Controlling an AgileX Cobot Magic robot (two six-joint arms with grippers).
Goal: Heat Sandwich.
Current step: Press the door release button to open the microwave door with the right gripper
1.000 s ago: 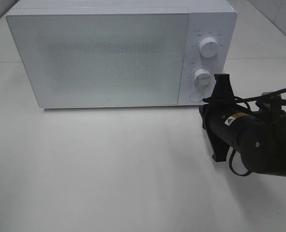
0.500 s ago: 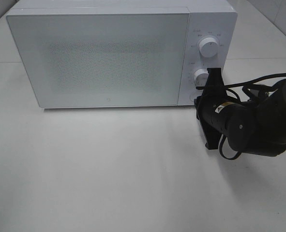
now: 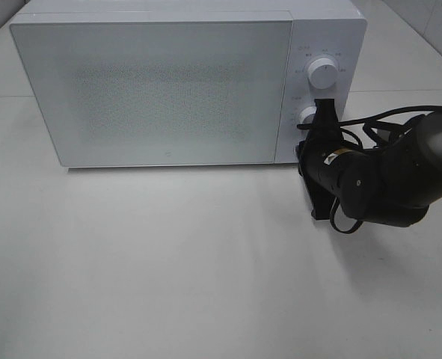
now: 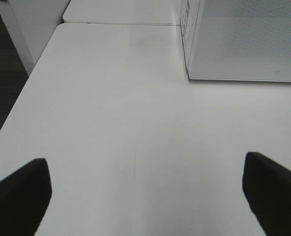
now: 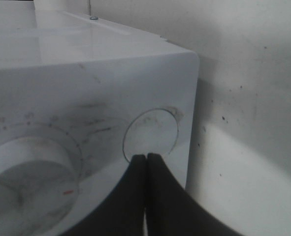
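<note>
The sandwich is out of view in every view. The white microwave stands at the back of the table with its door shut. My right gripper is shut, and its tips are at the control panel's bottom corner. In the right wrist view the closed fingertips touch the lower rim of the round button, beside the lower knob. My left gripper is open over bare table with nothing between its fingers. The microwave's near corner lies ahead of it.
The panel carries an upper knob and a lower knob. Black cables trail off the right arm. The white table spreads in front of the microwave, and its left edge drops to a dark floor.
The right arm has moved left and toward the microwave's panel, bringing its shut tips onto the round button. The left gripper shows no earlier view.
</note>
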